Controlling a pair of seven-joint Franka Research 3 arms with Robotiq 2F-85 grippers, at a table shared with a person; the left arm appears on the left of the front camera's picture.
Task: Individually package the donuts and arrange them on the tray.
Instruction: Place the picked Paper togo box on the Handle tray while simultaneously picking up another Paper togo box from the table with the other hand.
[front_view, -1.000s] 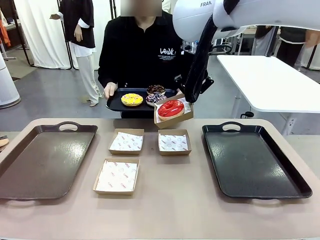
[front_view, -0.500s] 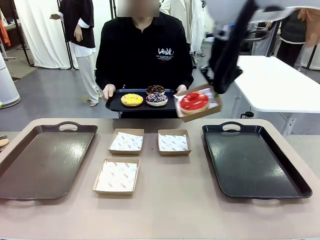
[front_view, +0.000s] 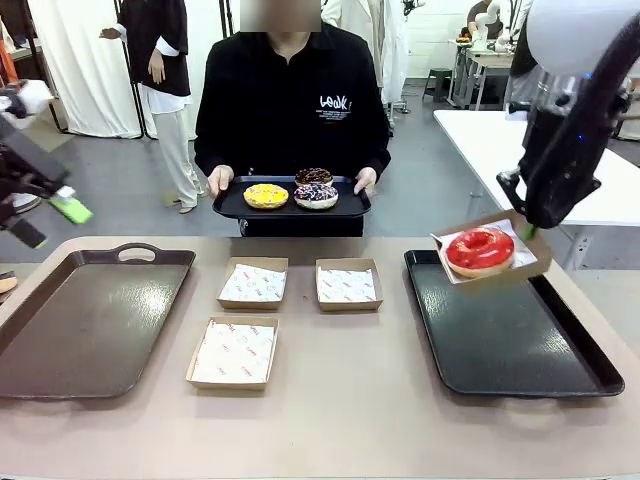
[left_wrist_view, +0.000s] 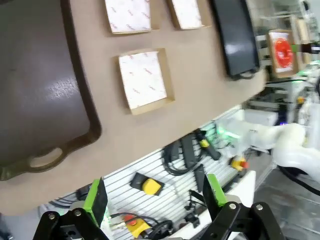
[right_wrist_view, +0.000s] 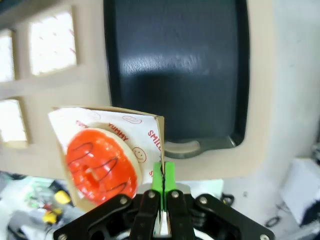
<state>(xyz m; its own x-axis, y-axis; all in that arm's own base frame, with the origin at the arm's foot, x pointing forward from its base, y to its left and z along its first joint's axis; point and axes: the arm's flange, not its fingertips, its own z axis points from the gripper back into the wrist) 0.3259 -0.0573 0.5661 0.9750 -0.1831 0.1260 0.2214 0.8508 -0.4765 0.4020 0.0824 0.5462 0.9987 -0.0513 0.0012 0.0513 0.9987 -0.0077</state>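
Front view: right gripper (front_view: 527, 230) pinches right rim of paper box (front_view: 528, 263) with red donut (front_view: 480, 248), above far end of right tray (front_view: 520, 345); three donuts (front_view: 292, 192) on person's tray (front_view: 228, 208); left gripper (front_view: 48, 222) raised far left; left wrist view: jaws spread, empty; right wrist view: pads (right_wrist_view: 158, 180) clamp box wall; box likely light, flimsy; donut soft, icing smearable; grip rim, keep level.

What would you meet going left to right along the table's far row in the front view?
brown tray → empty box → second empty box → black tray
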